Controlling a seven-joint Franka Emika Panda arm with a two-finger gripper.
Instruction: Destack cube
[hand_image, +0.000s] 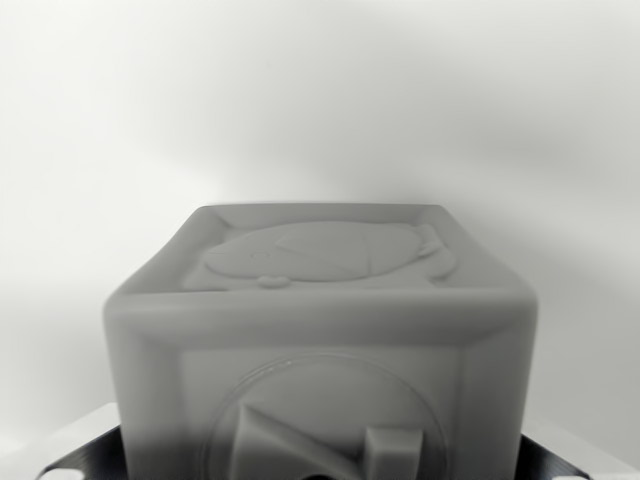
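Note:
A grey cube fills the lower middle of the wrist view, very close to the camera. Its top face carries a raised relief figure, and its near face shows a round embossed frame with blocky shapes. My gripper sits around the cube's lower part. A dark finger shows at the bottom left corner and another dark finger at the bottom right, each pressed against a side of the cube. The gripper is shut on the cube. Whatever lies under the cube is hidden.
Behind the cube there is only a plain, blurred pale grey-white background, with no other object in view.

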